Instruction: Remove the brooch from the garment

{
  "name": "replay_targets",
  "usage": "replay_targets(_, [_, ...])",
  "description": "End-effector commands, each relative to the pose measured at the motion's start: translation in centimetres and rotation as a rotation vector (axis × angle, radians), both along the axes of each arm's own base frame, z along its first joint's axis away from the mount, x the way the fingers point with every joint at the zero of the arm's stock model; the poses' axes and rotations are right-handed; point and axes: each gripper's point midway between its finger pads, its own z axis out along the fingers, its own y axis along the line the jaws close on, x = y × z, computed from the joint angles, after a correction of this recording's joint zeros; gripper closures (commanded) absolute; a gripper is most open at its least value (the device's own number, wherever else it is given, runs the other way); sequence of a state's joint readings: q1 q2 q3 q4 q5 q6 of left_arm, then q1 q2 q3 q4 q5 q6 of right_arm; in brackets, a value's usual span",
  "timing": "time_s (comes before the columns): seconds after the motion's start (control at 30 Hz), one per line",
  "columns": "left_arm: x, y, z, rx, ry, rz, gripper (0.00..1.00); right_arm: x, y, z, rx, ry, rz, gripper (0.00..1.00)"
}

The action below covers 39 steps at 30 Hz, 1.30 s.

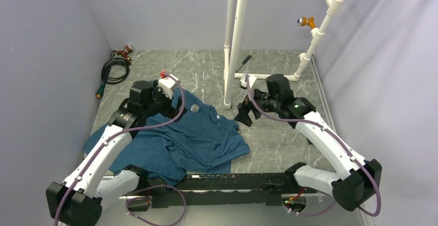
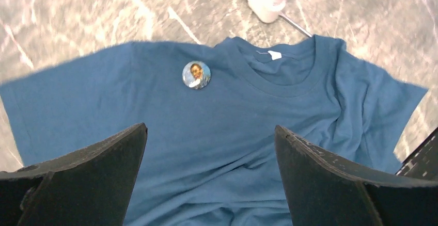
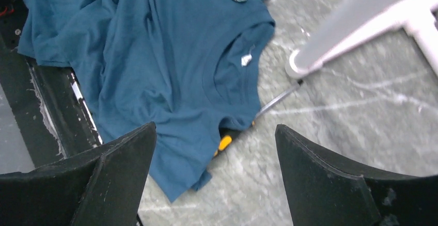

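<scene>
Left hand [image 2: 210, 128] spread over garment [image 2: 103, 92], portrait brooch [image 2: 196, 75], neck label [image 2: 275, 55] unreadable

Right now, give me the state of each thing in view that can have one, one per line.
brooch: on the garment's chest beside the collar, not yet removed.
garment: lying front up on the table, rumpled.
left end effector: open, empty, above the garment.
right end effector: open, empty, over the garment's neckline edge.
cable: coiled, on the table's far left corner.
</scene>
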<state>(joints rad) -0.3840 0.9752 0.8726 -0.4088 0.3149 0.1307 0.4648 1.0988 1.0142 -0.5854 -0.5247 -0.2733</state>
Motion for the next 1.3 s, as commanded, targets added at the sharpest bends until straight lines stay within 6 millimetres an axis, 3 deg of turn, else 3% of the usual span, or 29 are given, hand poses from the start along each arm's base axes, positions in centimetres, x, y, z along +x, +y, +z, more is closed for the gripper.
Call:
replay_targets(0.0, [1.5, 2.6, 1.2, -0.192, 0.044, 0.224, 0.01, 1.9, 3.9, 1.3, 0.004, -0.153, 0.051, 0.12])
replay_targets(0.13, [2.8, 7.0, 0.1, -0.210, 0.126, 0.397, 0.01, 1.1, 8.4, 0.0, -0.073, -0.152, 0.172, 0.12])
replay_targets(0.3, [2.3, 7.2, -0.6, -0.297, 0.257, 0.328, 0.01, 3.0, 13.5, -1.8, -0.089, -0.007, 0.174, 0.13])
replay_targets(0.4, [2.0, 7.3, -1.0, -0.304, 0.286, 0.309, 0.02, 5.1, 16.0, -4.9, -0.132, 0.096, 0.160, 0.16])
replay_targets(0.6, [1.8, 8.1, -1.6, -0.302, 0.323, 0.324, 0.04, 8.5, 19.2, -8.6, -0.174, 0.190, 0.116, 0.30])
replay_targets(0.87, [1.6, 7.6, -2.0, -0.342, 0.358, 0.305, 0.04, 12.4, 18.9, -12.7, -0.246, 0.182, 0.018, 0.37])
replay_targets(1.1, [2.3, 8.0, -2.4, -0.333, 0.363, 0.324, 0.05, 13.6, 17.2, -15.4, -0.300, 0.221, 0.001, 0.39])
replay_targets(1.27, [3.1, 8.2, -2.6, -0.340, 0.370, 0.355, 0.11, 13.1, 17.0, -16.8, -0.301, 0.268, 0.033, 0.42])
